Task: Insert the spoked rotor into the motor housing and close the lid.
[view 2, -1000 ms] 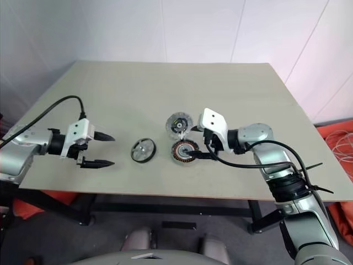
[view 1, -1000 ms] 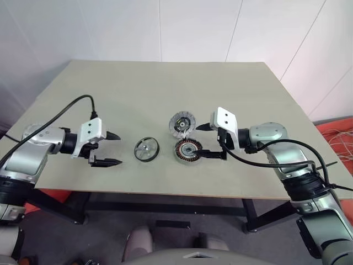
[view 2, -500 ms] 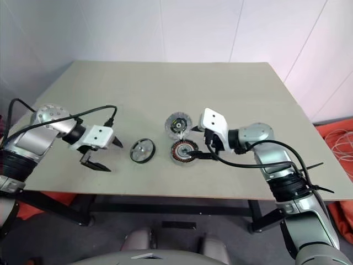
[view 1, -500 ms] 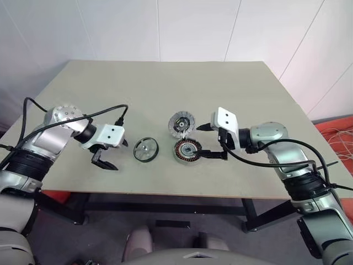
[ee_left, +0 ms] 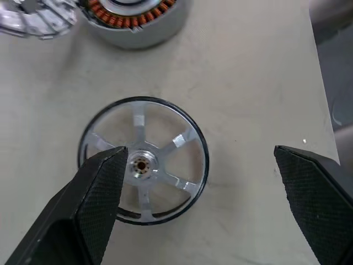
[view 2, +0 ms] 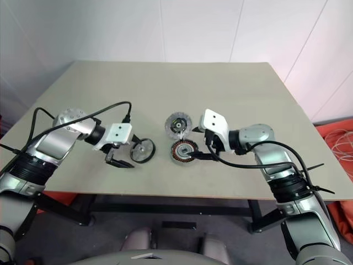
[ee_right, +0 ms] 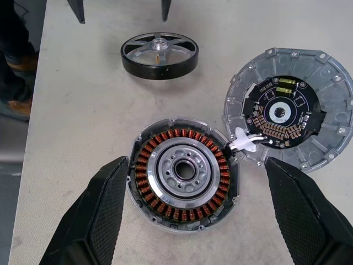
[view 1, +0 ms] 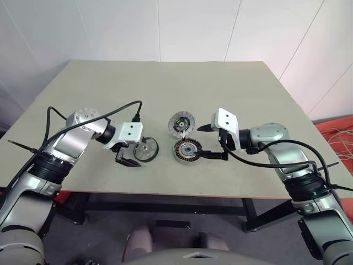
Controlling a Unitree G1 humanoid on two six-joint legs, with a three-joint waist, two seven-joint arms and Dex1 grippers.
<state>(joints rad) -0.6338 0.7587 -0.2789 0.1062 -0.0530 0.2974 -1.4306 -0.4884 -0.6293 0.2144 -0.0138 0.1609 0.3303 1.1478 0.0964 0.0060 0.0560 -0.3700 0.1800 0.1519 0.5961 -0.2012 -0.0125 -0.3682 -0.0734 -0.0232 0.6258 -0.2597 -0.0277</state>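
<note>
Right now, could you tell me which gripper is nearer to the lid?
Right. The right gripper sits beside the lid, open around the motor housing; the left gripper is open by the spoked rotor.

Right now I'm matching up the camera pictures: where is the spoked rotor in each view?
Left eye: spoked rotor beside the left gripper.
Right eye: left of the motor housing.
Left wrist: centre, one finger overlapping its rim.
Right wrist: beyond the housing.
Shared landmark: the copper-wound housing.

Left arm bent inward, left gripper (view 1: pixel 131 153) angled down toward 3 o'clock, fingers spread wide. Right arm reaching in, right gripper (view 1: pixel 212 142) aimed toward 9 o'clock, fingers likewise parted, holding nothing.
</note>
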